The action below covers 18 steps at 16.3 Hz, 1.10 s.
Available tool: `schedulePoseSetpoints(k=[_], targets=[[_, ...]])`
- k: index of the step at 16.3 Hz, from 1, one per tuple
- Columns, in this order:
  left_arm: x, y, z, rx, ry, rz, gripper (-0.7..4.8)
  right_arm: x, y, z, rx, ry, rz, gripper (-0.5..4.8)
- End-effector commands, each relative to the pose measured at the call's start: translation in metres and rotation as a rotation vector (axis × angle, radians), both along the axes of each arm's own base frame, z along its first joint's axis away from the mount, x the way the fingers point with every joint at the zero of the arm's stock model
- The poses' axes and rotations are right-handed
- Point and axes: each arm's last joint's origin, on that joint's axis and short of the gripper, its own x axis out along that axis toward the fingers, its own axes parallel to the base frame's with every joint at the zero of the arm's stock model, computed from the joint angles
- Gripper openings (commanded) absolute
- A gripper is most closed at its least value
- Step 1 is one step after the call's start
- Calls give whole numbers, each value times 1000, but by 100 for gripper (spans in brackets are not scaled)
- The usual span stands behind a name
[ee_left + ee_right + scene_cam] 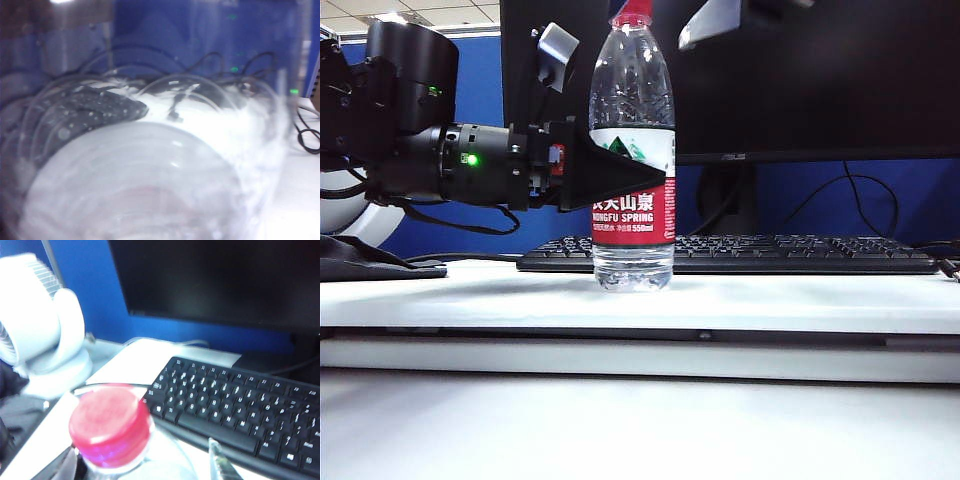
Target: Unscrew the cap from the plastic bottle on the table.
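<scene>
Exterior view shows the plastic bottle [633, 160] standing upright on the table [770, 300], just in front of a black keyboard [780, 252] and a dark monitor [800, 80]. The left gripper [625, 178] reaches in level from the left, its dark fingers clamped on the bottle's labelled middle. Above, pale fingers of the right gripper [630, 35] stand off to the right of the cap [633, 12], which is still on the neck. The right wrist view alone looks down on the cap's [111, 424] red top, with a white fan [42, 325] beyond. The left wrist view is blurred, seemingly filled by the bottle's clear ribbed wall [150, 170].
</scene>
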Motion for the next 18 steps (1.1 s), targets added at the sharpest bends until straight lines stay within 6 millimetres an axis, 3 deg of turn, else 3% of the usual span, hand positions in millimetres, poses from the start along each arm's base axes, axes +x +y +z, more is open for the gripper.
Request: schedulePoseSetpoints(k=[1,4,7,10,12,18], targets=[[-5,-5,-9,39,89,-24,299,1,2,5,40,-41,1,342],[-7,-8,-8,33,101,-34,299,-3,5,10,47,-80,17,333],[-8,-10,-8,30,119,-39,299,-3,8,9,53,-85,16,241],[-9,-12,-8,31,120,-47,299,-1,9,5,41,-80,-19,237],[-10,-13,-8,31,120,-49,299,0,10,4,43,-82,-20,197],[-10,-13,-9,32,124,-49,299,0,10,7,44,-112,-22,203]])
